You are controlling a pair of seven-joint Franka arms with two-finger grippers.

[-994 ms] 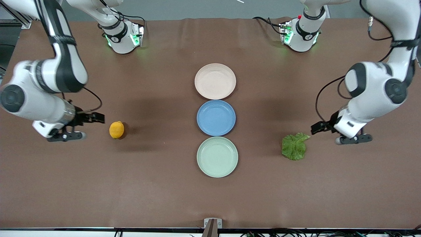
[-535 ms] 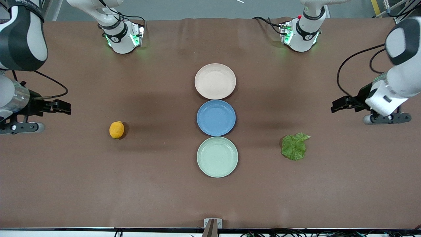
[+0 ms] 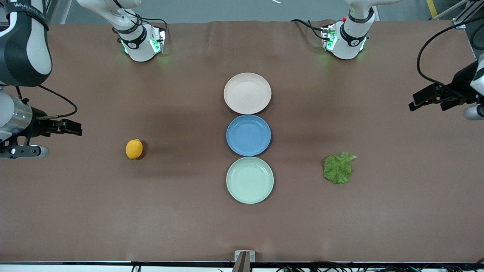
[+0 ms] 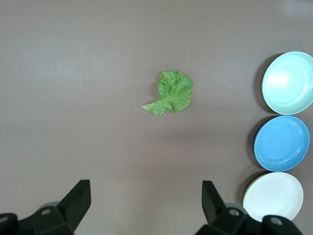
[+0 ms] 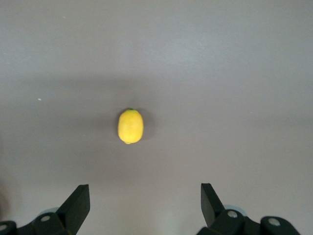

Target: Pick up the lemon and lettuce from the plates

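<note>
Front view: brown table [image 3: 113, 211] bearing three plates [image 3: 247, 93] in line.

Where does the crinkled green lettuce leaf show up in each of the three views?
Front view: the flat crinkled green lettuce leaf lies on the brown table toward the left arm's end, beside the pale mint green round plate.
Left wrist view: the leaf sits near the picture's middle, with the open left hand at the bottom edge.
Right wrist view: not in it.
Shared landmark: the mint plate, in the front and left wrist views.
</note>
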